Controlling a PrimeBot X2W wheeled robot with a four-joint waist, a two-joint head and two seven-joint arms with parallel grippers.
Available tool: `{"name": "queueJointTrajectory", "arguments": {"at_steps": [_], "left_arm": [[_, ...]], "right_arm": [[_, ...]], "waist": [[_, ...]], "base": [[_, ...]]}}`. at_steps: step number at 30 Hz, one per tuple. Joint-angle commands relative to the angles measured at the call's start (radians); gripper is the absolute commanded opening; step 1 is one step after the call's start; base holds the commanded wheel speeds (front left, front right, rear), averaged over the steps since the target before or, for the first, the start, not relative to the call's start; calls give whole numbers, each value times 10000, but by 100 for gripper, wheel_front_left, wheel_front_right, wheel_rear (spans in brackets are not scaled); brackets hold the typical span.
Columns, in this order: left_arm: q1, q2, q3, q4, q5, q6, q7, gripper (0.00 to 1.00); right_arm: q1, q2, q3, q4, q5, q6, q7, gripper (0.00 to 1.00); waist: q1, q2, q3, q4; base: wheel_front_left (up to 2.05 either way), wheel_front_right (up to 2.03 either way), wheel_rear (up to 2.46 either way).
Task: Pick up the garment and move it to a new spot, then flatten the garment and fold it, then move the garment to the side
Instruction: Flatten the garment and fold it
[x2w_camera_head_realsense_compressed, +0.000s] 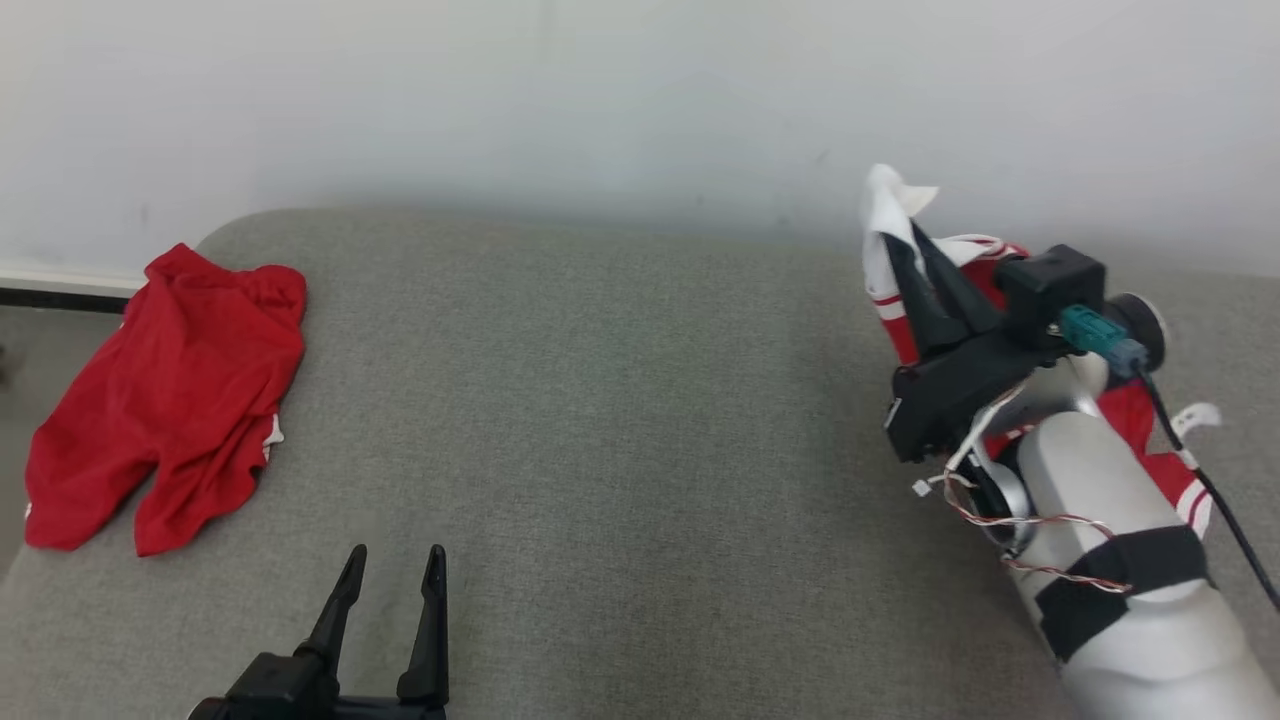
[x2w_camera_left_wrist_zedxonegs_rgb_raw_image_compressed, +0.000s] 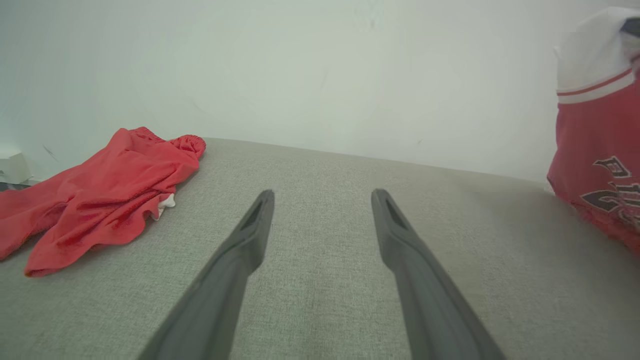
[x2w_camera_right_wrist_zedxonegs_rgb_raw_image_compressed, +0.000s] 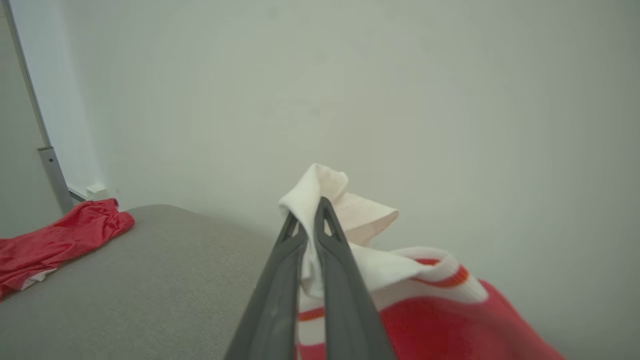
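The garment (x2w_camera_head_realsense_compressed: 890, 290) is a red top with white striped trim and dark lettering, hanging at the right of the grey cushion. My right gripper (x2w_camera_head_realsense_compressed: 915, 250) is shut on its white collar and holds it lifted above the surface. In the right wrist view the white trim (x2w_camera_right_wrist_zedxonegs_rgb_raw_image_compressed: 325, 200) bunches between the closed fingers (x2w_camera_right_wrist_zedxonegs_rgb_raw_image_compressed: 280, 295), with the red body (x2w_camera_right_wrist_zedxonegs_rgb_raw_image_compressed: 450, 325) drooping below. The left wrist view shows the garment (x2w_camera_left_wrist_zedxonegs_rgb_raw_image_compressed: 595, 150) hanging at the far right. My left gripper (x2w_camera_head_realsense_compressed: 395, 565) stands open near the front edge, nothing between its fingers (x2w_camera_left_wrist_zedxonegs_rgb_raw_image_compressed: 235, 260).
Crumpled red shorts (x2w_camera_head_realsense_compressed: 170, 390) lie at the cushion's far left edge, also seen as red shorts (x2w_camera_left_wrist_zedxonegs_rgb_raw_image_compressed: 100, 195) in the left wrist view. The grey cushion (x2w_camera_head_realsense_compressed: 620, 420) stretches between both arms. A pale wall (x2w_camera_head_realsense_compressed: 600, 90) stands right behind it.
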Motion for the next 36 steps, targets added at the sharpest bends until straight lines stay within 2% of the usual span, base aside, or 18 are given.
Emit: {"name": "queueJointTrajectory", "arguments": {"at_steps": [1, 8, 14, 15, 16, 17, 21, 25, 27, 34, 36], "left_arm": [[-132, -19, -29, 44, -43, 17, -32, 100], [-410, -39, -312, 240, -178, 17, -34, 100], [-664, -51, -536, 361, -278, 16, -33, 100], [-698, -54, -558, 381, -297, 16, -33, 100], [-731, -55, -581, 401, -317, 16, -33, 100], [-756, -54, -602, 417, -320, 16, -33, 100], [-714, -54, -527, 456, -317, 16, -32, 100], [-580, -52, -387, 442, -221, 17, -33, 100], [-519, -54, -329, 406, -174, 16, -33, 100], [-247, -38, -98, 213, 24, 21, -33, 100], [-214, -22, -9, 150, 55, 24, -33, 100]], "right_arm": [[-312, 229, 150, 369, 52, -26, -123, 0], [-1819, 1272, 691, 2745, 34, -26, -794, 0], [-2628, 1586, 1243, 4380, 286, -26, -1321, 0], [-2700, 1605, 1327, 4583, 344, -26, -1398, 11], [-2757, 1616, 1399, 4769, 427, -26, -1475, 39], [-2748, 1624, 1521, 4908, 575, -26, -1509, 100], [-2674, 1604, 2106, 5269, 923, -26, -1672, 100], [-2507, 1587, 2105, 5469, 1217, -26, -1802, 100], [-2342, 1338, 2057, 5371, 1310, -26, -1861, 100], [-894, 23, 1045, 3250, 1224, -26, -1844, 100], [-587, -129, 845, 2871, 1170, -26, -1844, 100]], "waist": [[0, 0, 228, 365], [0, 0, 567, 946], [0, 0, 805, 1328], [0, 0, 829, 1362], [0, 0, 843, 1387], [0, 0, 840, 1414], [0, 0, 749, 1284], [0, 0, 570, 941], [0, 0, 458, 745], [0, 0, 103, 76], [0, 0, 54, -33]], "base": [[0, 0, 0], [0, 0, 0], [0, 0, 0], [0, 0, 0], [0, 0, 0], [0, 0, 0], [0, 0, 0], [0, 0, 0], [0, 0, 0], [0, 0, 0], [0, 0, 0]]}}
